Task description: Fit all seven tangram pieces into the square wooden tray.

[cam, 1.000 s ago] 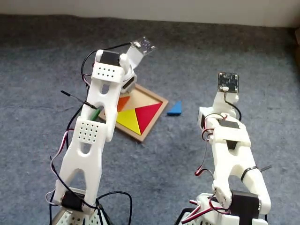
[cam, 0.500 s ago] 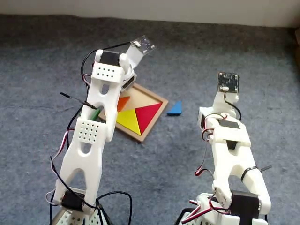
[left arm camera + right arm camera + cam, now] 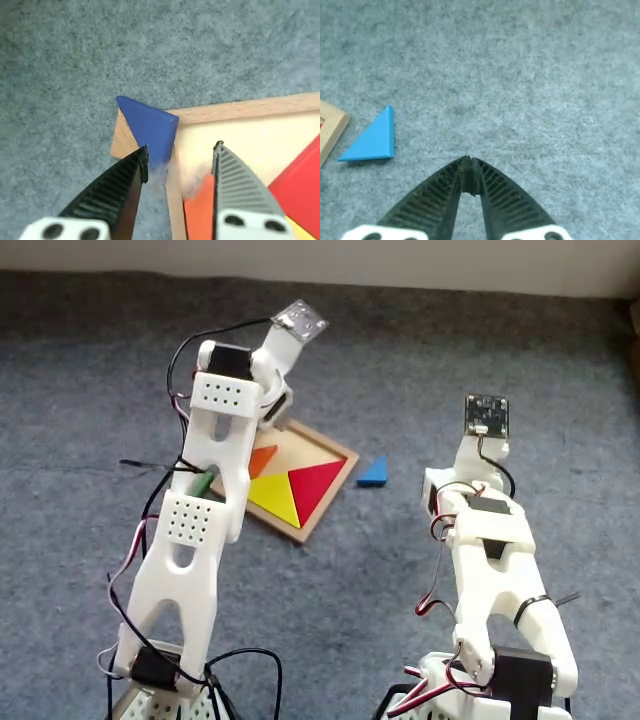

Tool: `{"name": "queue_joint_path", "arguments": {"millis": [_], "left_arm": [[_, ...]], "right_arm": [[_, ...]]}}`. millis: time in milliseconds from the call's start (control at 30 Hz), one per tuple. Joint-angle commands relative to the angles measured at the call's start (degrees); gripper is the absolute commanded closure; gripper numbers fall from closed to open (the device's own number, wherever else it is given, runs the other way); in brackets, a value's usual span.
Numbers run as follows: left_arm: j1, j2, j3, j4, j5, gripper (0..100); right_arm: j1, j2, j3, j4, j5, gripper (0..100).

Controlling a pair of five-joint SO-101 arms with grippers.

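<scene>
While left fingers [image 3: 119,192] spread over dark blue piece [image 3: 149,129] on tray [image 3: 240,107] corner, right fingers [image 3: 439,196] together.

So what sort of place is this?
Likely a small robot lab or hobby bench: left arm and right arm stand on grey carpet, with a wooden puzzle tray to practise on.

Soft, even light falls over the grey carpet [image 3: 520,370], which darkens to a shaded band along the far wall [image 3: 400,258] in the high view. The white left arm [image 3: 195,540] and right arm [image 3: 495,560] cast only faint, diffuse shadows. In the left wrist view a pale haze lies over the wooden tray [image 3: 240,107] corner between the fingers [image 3: 125,185]. The light blue triangle [image 3: 372,140] throws a thin shadow along one edge.
</scene>
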Motion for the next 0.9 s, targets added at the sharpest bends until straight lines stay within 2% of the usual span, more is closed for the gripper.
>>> {"name": "queue_joint_path", "arguments": {"millis": [0,100,167,300,500,600,867], "left_arm": [[-0.75,-1.80,-2.33,-0.18,7.82,76],[-0.75,-1.71,-2.24,-2.11,14.24,76],[-1.01,-1.63,-2.15,-2.99,15.91,76],[-1.01,0.13,-2.07,-3.34,16.18,76],[-2.68,5.49,-1.98,-10.46,16.00,76],[-3.91,6.37,-1.98,-11.16,16.00,76],[-4.18,6.29,-2.59,-11.60,15.82,90]], "right_arm": [[-0.04,-2.59,-0.04,-1.54,-0.09,98.8],[-0.04,-2.59,-0.04,-1.54,-0.09,98.8],[-0.04,-2.59,-0.04,-1.54,-0.09,98.8],[-0.04,-2.59,-0.04,-1.54,-0.09,98.8],[-0.04,-2.59,-0.04,-1.54,-0.09,98.8],[-0.04,-2.59,-0.04,-1.54,-0.09,98.8],[-0.04,-2.59,-0.04,-1.54,-0.09,98.8]]}}
